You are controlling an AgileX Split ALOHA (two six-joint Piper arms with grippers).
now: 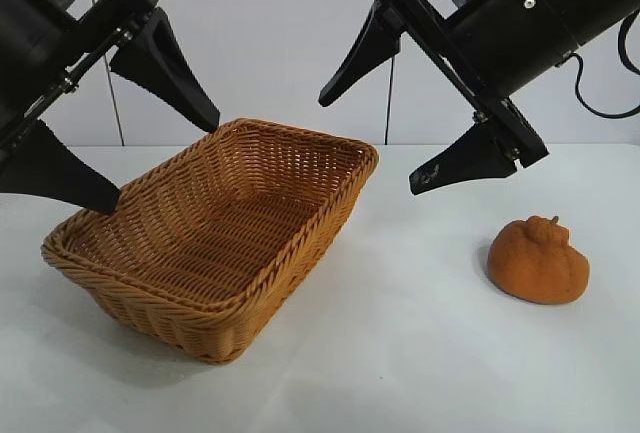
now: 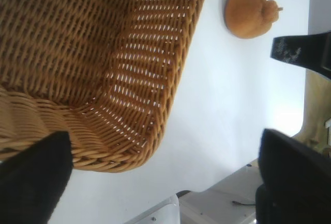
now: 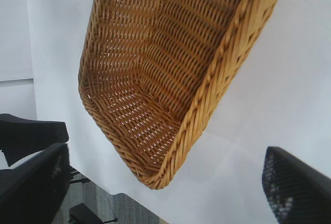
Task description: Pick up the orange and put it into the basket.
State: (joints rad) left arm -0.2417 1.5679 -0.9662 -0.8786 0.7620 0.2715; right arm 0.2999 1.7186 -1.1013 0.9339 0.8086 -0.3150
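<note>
I see the orange (image 1: 538, 260) lying on the white table (image 1: 420, 353) at about 4 o'clock in the exterior view, well apart from the basket (image 1: 215, 243), which stands at about 8 o'clock; the fruit is upright, with its knob and short stem on top. I judge it to be light and rather firm, with a matte, lumpy skin that should not slip much between the pads; it may still roll a little if I push it from one side only (it rests on a rounded bottom). I would take hold across the wide body, below the knob, and not on the stem, because the knob gives a narrow and uneven hold.

The right gripper (image 1: 425, 133) hangs in the air above the table between basket and orange, nearer to the basket, and its jaws stand wide with nothing between them; the left gripper (image 1: 130, 123) hovers over the far left corner of the basket, also spread wide and holding nothing.

The basket is empty inside, as far as I can see, and its flared wall and braided rim face the orange; I think this rim is the only thing to clear on the way, so the fruit must be lifted higher than it before crossing. Between the orange and the basket I see only bare table.
</note>
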